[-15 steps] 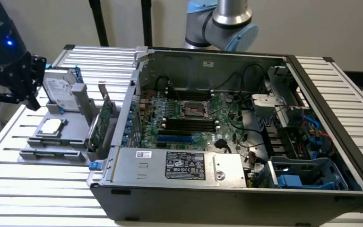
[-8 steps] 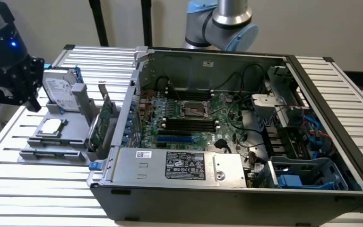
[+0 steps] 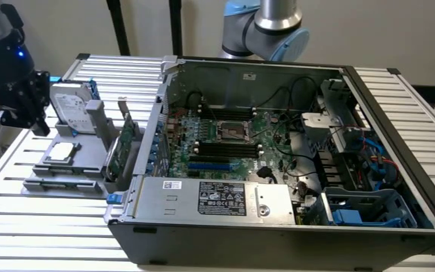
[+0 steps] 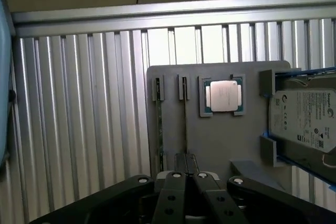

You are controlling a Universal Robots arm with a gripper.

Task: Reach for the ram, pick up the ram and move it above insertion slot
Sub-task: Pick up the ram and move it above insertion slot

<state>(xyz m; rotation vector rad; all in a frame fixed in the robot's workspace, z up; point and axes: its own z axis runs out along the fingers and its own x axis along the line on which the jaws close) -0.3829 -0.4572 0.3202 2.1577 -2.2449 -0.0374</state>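
Ribbed metal table (image 4: 79,103), matt plastic tray (image 4: 220,140) (shiny metal chip (image 4: 224,96))

room: open above holder (image 4: 220,140) | obstacle: hard drive (image 4: 302,121) (upright) beside hand (image 4: 186,163)

On the table (image 3: 21,226) the computer case (image 3: 278,241) takes the middle and the exterior view's right, with the holder (image 3: 40,184) just beside it at that view's left. On the holder the hard drive (image 3: 74,107) stands at the far end, the processor (image 3: 63,151) lies in the middle, and the ram (image 4: 185,119) stands on edge in a slot at the near end. The expansion card (image 3: 123,144) stands between holder and case. The gripper (image 3: 36,126) hangs left of the hard drive. Inside the case the motherboard (image 3: 225,141) lies on the floor and the power supply (image 3: 217,198) sits against the near wall.
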